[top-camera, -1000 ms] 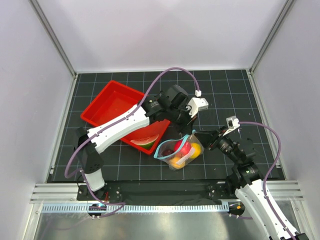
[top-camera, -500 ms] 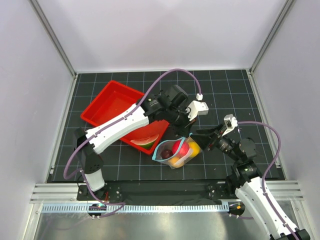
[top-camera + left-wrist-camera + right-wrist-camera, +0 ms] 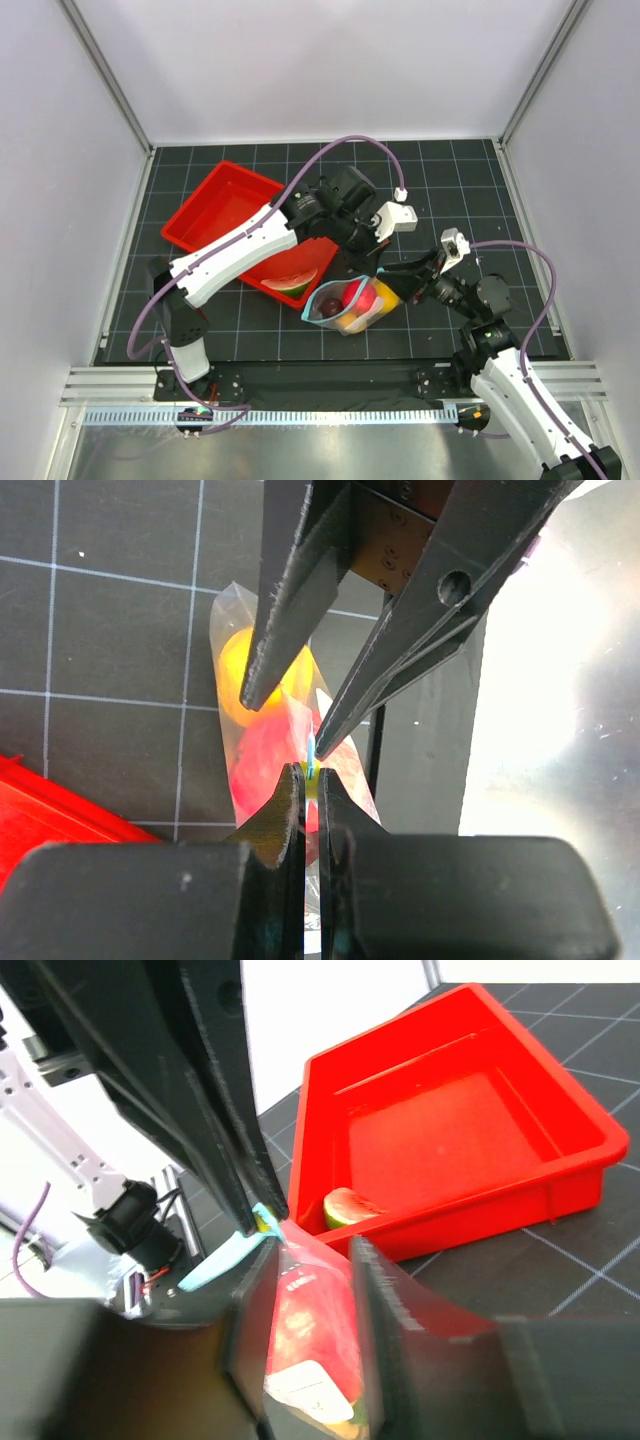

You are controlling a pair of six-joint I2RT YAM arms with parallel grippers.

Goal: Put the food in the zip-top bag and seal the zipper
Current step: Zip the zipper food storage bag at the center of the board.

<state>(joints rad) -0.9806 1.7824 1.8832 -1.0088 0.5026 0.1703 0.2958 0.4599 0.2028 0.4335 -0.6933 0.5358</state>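
The zip-top bag (image 3: pixel 348 306) lies right of the tray and holds a red apple (image 3: pixel 364 297), a yellow lemon (image 3: pixel 387 296) and a tiny dark fruit (image 3: pixel 330 308). My left gripper (image 3: pixel 372 270) is shut on the teal zipper (image 3: pixel 311 752) at the bag's upper corner. In the left wrist view the apple (image 3: pixel 268 765) and lemon (image 3: pixel 240 665) show through the plastic. My right gripper (image 3: pixel 310 1300) is open, and its fingers (image 3: pixel 290 630) straddle the bag (image 3: pixel 315 1345) just beside the left gripper's fingers (image 3: pixel 225 1130). A watermelon wedge (image 3: pixel 292 285) lies in the tray and also shows in the right wrist view (image 3: pixel 345 1206).
The red plastic tray (image 3: pixel 225 215) sits left of the bag, its middle under my left arm; its wall (image 3: pixel 520 1185) also fills the right wrist view. Grey walls close in the dark gridded mat on three sides.
The bag has shifted a little left and lower. My right gripper has moved left, closer to the bag's corner. My left gripper has stayed shut on the zipper and followed.
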